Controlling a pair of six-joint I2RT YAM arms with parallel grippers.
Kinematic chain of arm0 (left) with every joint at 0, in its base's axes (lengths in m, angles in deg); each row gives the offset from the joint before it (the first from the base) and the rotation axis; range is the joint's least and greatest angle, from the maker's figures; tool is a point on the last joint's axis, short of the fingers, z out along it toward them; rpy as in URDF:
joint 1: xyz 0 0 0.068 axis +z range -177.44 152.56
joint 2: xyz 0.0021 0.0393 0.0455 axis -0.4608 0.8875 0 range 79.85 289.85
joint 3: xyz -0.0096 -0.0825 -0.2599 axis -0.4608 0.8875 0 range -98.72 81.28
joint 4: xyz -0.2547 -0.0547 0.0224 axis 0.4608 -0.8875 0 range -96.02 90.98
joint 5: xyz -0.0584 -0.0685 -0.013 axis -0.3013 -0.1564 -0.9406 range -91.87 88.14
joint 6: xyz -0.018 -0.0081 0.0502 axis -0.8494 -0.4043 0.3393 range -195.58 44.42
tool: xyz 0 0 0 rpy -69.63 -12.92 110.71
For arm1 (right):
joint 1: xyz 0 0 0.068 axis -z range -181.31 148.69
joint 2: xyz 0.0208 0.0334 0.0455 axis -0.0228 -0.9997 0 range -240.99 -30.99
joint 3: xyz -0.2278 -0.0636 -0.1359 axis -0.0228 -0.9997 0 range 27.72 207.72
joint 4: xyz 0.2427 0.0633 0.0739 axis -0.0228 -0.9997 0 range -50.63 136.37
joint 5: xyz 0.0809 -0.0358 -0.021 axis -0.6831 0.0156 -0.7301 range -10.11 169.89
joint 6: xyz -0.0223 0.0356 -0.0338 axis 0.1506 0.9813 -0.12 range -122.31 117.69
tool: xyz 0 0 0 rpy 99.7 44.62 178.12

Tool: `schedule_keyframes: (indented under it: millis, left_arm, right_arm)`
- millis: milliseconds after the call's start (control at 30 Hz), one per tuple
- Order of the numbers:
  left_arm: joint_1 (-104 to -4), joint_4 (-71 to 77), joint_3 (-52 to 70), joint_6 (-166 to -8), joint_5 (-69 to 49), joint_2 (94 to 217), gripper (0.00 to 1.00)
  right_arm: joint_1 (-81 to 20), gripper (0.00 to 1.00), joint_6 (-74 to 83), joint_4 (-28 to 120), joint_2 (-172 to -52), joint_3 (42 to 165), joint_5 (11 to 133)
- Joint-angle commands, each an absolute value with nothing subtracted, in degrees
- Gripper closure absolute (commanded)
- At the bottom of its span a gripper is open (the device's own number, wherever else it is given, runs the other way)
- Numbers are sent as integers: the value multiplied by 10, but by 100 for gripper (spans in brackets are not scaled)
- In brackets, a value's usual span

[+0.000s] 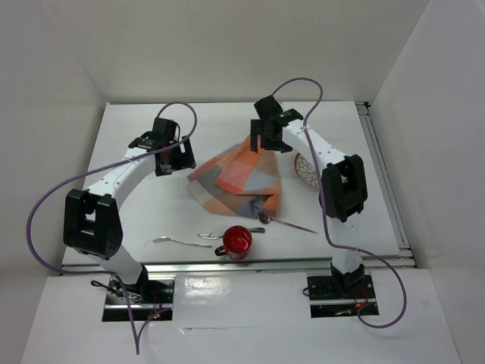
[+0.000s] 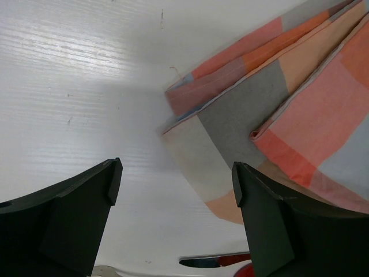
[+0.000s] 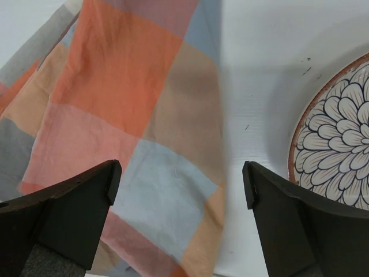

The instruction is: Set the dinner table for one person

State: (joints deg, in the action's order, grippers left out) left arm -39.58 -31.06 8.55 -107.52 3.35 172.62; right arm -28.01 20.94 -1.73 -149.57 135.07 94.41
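The checked cloth (image 3: 127,86) is limp (pinch a hem); the plate (image 3: 337,150), probably ceramic, needs a rim grip. The left end effector (image 2: 176,173) and right end effector (image 3: 179,173) hang open over the desk (image 2: 69,86).

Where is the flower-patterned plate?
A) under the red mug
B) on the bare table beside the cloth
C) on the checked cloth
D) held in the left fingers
B: the right wrist view shows the plate lying on the white table, bare tabletop between it and the checked cloth.
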Motion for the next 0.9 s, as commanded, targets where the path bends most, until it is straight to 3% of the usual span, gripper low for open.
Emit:
schedule_keyframes:
  millis: [0,533,867]
  left_arm:
    - [-397,-307,95,-1088,27,1724,5]
    - [-397,-291,151,-1123,-11,1729,9]
    - [-397,-271,134,-1146,-50,1804,10]
  right_arm:
    - [-282,0,201,7,-1482,1333,940]
    - [-370,3,34,115,-1353,1176,876]
    - [-433,9,-50,153,-1422,1187,871]
